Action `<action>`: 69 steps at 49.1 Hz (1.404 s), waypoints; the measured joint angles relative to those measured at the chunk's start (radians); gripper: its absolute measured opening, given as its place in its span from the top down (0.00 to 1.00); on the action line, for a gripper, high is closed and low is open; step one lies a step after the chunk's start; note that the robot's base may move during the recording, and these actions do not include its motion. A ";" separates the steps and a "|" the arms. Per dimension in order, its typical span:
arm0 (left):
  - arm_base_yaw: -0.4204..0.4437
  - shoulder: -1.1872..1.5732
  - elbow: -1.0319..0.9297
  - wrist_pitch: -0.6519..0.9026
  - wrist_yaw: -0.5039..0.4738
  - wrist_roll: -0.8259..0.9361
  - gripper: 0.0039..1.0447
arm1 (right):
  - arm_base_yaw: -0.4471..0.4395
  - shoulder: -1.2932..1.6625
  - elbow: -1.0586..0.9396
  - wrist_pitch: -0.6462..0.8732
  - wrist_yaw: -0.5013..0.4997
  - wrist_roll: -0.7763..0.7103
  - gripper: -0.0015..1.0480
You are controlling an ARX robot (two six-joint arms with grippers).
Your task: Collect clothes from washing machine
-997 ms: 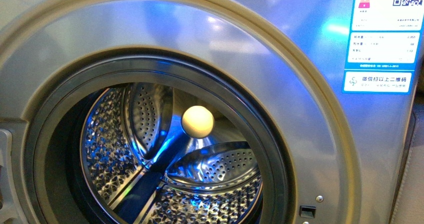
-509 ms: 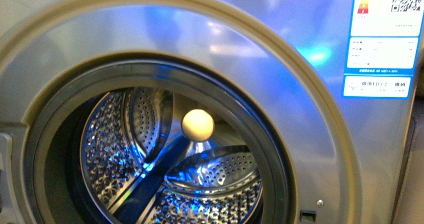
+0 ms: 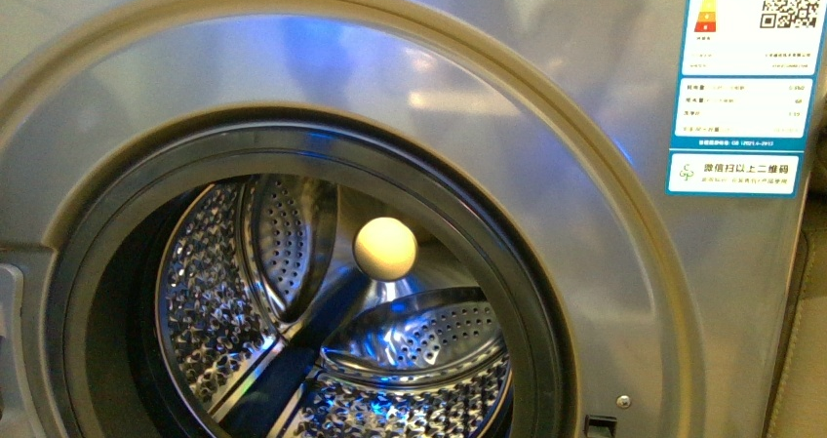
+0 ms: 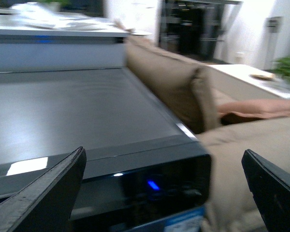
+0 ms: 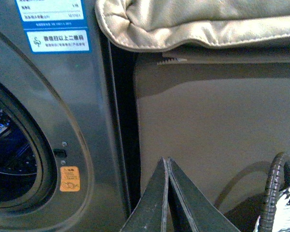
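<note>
Front view: sharp; blue and white glare streaks the grey-silver front-loading washing machine (image 3: 546, 116), and its perforated steel drum (image 3: 234, 282) glints blue. Left wrist view: background blurred, window light upper right. Right wrist view: dim, softly focused, shadowed lower right.

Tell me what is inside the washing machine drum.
Through the open washing machine the drum shows bare perforated steel, lifter ribs and a pale round disc. No clothes show; the drum's bottom is cut off.

Washing machine (image 3: 546, 97): glossy grey metal; drum (image 3: 224, 292) perforated shiny steel.
</note>
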 joint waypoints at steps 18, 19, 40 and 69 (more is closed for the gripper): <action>0.196 -0.273 -0.211 -0.055 -0.190 -0.059 0.06 | 0.000 -0.069 -0.101 0.031 0.003 0.000 0.98; 0.197 -0.286 -0.227 -0.050 -0.196 -0.059 0.06 | 0.000 -0.072 -0.106 0.032 0.003 0.000 0.98; 0.407 -0.821 -1.100 0.188 0.074 -0.050 0.59 | 0.000 -0.115 -0.158 0.044 0.003 0.000 0.98; 0.749 -1.250 -1.808 0.375 0.402 -0.050 0.97 | 0.001 -0.158 -0.206 0.050 0.002 0.000 0.98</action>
